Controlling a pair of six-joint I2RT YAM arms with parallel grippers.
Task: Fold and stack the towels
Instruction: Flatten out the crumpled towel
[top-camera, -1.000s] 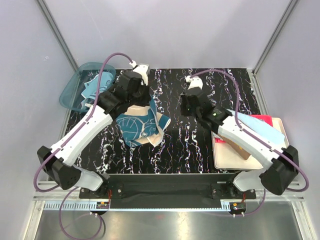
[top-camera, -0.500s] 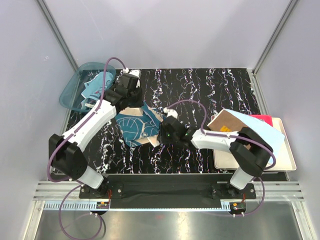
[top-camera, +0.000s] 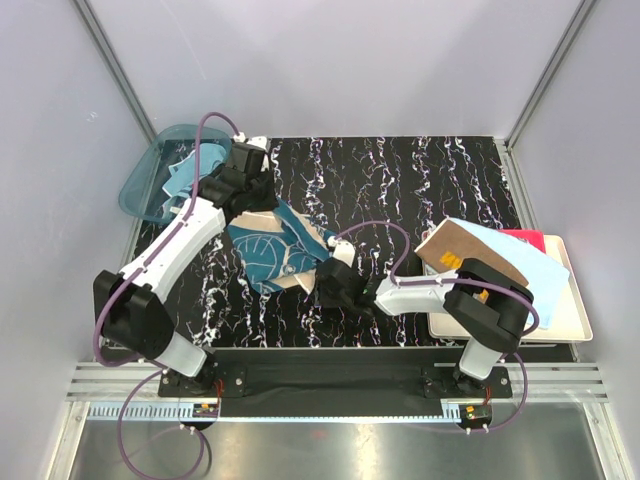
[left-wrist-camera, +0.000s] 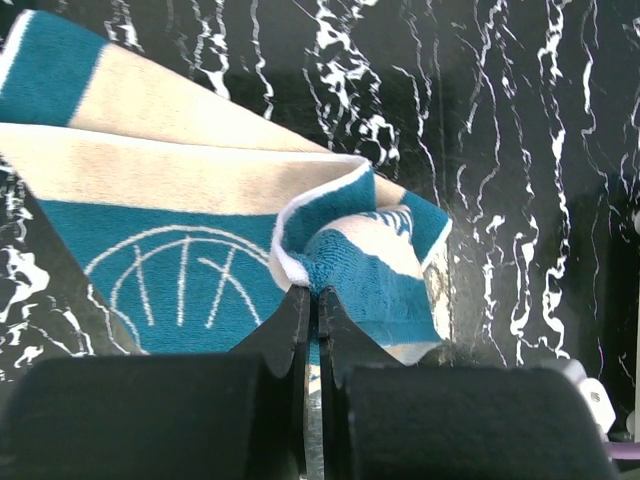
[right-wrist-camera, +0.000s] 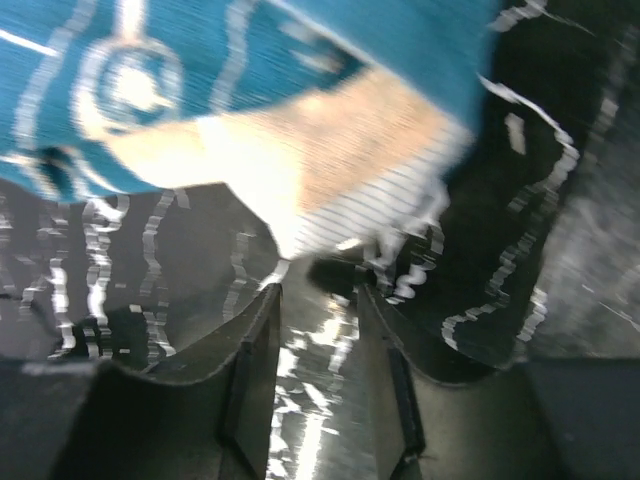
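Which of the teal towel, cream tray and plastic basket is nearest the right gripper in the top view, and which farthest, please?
From the right gripper:
1. teal towel, right at its fingertips, mid-table.
2. cream tray, on the right side.
3. plastic basket, far-left corner.

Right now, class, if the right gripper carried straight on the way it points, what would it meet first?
Probably the cream corner of the teal towel, just beyond the open right gripper; the blurred wrist view leaves depth uncertain.
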